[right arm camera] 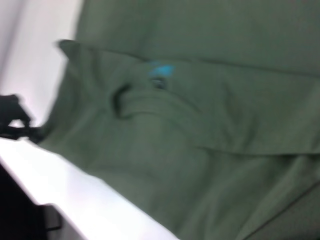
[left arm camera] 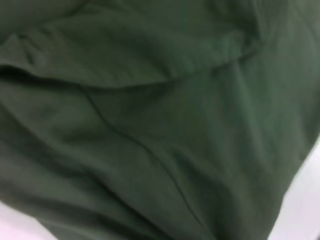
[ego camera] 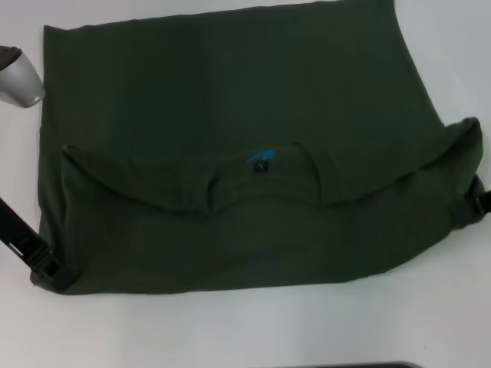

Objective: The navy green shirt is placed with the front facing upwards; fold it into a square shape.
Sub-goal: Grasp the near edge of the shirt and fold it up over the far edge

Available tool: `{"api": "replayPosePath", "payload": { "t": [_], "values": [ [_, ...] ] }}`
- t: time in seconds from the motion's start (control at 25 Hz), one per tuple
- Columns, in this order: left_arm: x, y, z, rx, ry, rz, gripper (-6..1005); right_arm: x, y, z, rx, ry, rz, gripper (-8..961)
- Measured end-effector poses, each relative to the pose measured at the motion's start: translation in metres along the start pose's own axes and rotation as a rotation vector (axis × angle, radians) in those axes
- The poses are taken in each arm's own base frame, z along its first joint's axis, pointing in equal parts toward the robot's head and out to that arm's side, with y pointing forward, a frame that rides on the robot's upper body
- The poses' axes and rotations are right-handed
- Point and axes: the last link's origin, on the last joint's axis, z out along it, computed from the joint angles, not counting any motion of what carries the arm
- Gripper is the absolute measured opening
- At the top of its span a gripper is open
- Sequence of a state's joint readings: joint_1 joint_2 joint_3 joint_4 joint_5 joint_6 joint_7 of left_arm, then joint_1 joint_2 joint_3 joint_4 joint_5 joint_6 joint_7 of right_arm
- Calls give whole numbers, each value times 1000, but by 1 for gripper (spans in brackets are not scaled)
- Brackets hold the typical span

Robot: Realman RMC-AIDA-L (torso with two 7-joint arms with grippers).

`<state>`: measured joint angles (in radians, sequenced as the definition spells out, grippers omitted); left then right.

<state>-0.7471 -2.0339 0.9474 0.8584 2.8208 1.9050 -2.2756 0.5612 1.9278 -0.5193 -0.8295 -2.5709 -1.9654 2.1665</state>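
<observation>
Shirt [left arm camera: 150, 125] fills view, w/ folds, seam

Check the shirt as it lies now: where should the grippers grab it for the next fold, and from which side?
Probably the two near corners of the shirt, each taken from its outer side. The collar half is already doubled over, label on top, so the near edge is a thick fold that ends there. The left gripper and right gripper sit at those corners.

I am looking down at a plain white worktop [ego camera: 230, 330] carrying just one shirt [ego camera: 230, 115], which is suggesting a bare test bench rather than a home.
</observation>
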Motion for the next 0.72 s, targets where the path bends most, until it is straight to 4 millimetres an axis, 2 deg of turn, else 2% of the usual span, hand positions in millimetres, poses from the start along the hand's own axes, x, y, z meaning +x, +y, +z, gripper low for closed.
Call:
{"api": "replayPosePath", "payload": {
  "t": [0.12, 0.32, 0.52, 0.72],
  "values": [
    [-1, 3, -7, -16, 13, 30, 39, -3, 6, -8, -49, -57, -42, 41],
    [-5, 4, -33, -39, 152, 63, 39, -9, 11, -25, -118, -195, -94, 41],
    [-7, -5, -51, -50, 299, 36, 39, -15, 16, -56, -174, -406, -119, 41],
    [-11, -19, -73, -40, 450, -34, 39, -15, 14, -72, -175, -517, -97, 40]
  ]
}}
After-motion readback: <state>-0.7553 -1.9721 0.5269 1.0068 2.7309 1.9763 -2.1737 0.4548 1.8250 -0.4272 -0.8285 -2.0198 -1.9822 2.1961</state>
